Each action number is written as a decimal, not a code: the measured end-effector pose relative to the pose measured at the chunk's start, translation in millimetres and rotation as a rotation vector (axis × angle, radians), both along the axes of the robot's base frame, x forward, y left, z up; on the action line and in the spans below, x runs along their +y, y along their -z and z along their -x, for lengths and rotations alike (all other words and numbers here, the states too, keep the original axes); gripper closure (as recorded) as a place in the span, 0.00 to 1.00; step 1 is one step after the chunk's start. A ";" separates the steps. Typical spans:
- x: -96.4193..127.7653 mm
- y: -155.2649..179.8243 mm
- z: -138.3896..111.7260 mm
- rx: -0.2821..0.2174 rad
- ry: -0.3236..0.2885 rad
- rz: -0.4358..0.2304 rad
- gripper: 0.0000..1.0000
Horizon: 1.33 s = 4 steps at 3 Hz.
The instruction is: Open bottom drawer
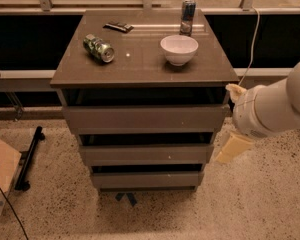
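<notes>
The bottom drawer (pixel 147 179) is the lowest and narrowest of three grey-brown fronts on the cabinet, plain and handleless, sitting just above the floor. Its front looks flush with its frame. Above it are the middle drawer (pixel 146 154) and the widest top drawer (pixel 145 118). My gripper (pixel 231 148), cream-coloured at the end of the white arm (pixel 270 109), hangs just off the cabinet's right side, higher than the middle drawer. It is close to the cabinet's right edge and holds nothing that I can see.
On the cabinet top (pixel 140 59) stand a white bowl (pixel 179 49), a lying green can (pixel 99 48), an upright can (pixel 188 15) and a dark flat object (pixel 118 27). A cardboard box (pixel 1 176) and black stand (pixel 29 158) lie left. A blue floor mark (pixel 126 198) sits in front.
</notes>
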State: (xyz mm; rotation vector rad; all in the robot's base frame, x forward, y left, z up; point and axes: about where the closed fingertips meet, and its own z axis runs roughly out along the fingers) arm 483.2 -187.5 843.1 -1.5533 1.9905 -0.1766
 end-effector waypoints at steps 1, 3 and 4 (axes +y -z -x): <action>10.1 37.3 -1.3 -0.017 0.021 -0.015 0.00; 20.3 73.7 -8.2 -0.021 0.040 -0.040 0.00; 32.6 86.8 -12.5 -0.031 0.038 -0.032 0.00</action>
